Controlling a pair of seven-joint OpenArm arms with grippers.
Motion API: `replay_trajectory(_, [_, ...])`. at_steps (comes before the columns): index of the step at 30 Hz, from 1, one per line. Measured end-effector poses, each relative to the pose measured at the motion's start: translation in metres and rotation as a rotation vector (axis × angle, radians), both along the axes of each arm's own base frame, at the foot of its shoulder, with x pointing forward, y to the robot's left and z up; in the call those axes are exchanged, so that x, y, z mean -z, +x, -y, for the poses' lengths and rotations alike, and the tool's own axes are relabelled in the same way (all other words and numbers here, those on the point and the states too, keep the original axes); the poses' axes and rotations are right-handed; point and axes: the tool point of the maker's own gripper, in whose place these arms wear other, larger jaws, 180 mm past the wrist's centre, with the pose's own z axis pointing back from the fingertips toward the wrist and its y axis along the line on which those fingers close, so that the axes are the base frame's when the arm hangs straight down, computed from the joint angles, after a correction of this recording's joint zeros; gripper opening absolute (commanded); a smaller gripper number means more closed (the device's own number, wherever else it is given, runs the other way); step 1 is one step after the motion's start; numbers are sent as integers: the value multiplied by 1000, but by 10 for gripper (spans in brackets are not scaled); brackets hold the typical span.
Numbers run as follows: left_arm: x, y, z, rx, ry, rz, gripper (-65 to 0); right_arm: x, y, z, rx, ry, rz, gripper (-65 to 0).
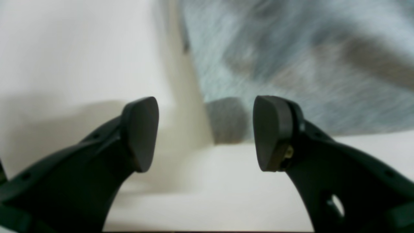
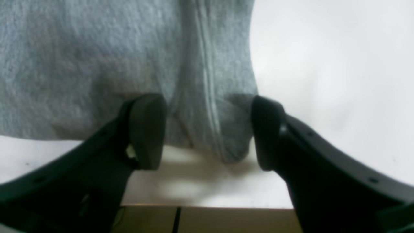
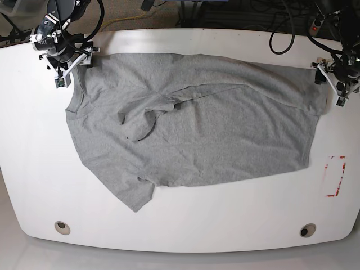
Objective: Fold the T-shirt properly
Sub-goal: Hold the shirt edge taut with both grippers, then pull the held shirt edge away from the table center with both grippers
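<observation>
The grey T-shirt [image 3: 197,118] lies spread across the white table [image 3: 225,219], with a rumpled fold near its middle and one sleeve pointing to the front left. My right gripper [image 3: 63,61] stands at its far left corner. In the right wrist view this gripper [image 2: 208,132] is open, with a stitched edge of the T-shirt [image 2: 81,64] hanging between its fingers, ungripped. My left gripper [image 3: 338,84] is at the shirt's far right edge. In the left wrist view it [image 1: 206,132] is open and empty, the blurred T-shirt [image 1: 291,48] just beyond its tips.
A red rectangular marking [image 3: 336,175] sits on the table at the right. Two round holes [image 3: 62,227] [image 3: 307,230] lie near the front edge. Cables run behind the table's back edge [image 3: 281,34].
</observation>
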Motion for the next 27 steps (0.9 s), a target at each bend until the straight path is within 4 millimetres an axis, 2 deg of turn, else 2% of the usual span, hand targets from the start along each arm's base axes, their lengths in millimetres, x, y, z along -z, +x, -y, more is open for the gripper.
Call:
replay_trajectory(2, [10,-5,-1,-13,-21,-25,-222,3,2,-1,4,15,9,-250])
replay_trajectory(5, [14,-4,0,-29,-58,-8,-225,3,5,-1,5,22,18,-258])
replay_trajectory(7, [15,-3,-1,-31,-61,-9,-261,4,7,-1,6,26,19,-304])
replay_trajectory(9, [15,-3,0,-33,-63,-8,-342,4,8,-1,9,26,21,-393])
replay_trajectory(10, [15,-3,0,-33,-66,-7,-417,3,8,-1,9,26,26,-468])
replay_trajectory(13, [17,-3,3,-30,-76,-5,-600,3,9,-2,9,36,32,-617])
replay_trajectory(14, [17,-2,4,-28,-79,-4,-639,3,10,-3,9,39,35,-639])
replay_trajectory(20, [18,-4,4,-28,-78,-8,-649,1,1,-6,-6,23,17,-648])
replay_trajectory(23, [20,-17,-1,-45,-75,-21,-647,-2,-11,-5,-13,4,-5,-648])
replay_trajectory(27, [18,-45,-16,-86,-48,-48,-646,-3,-28,-3,-21,-20,-41,-648])
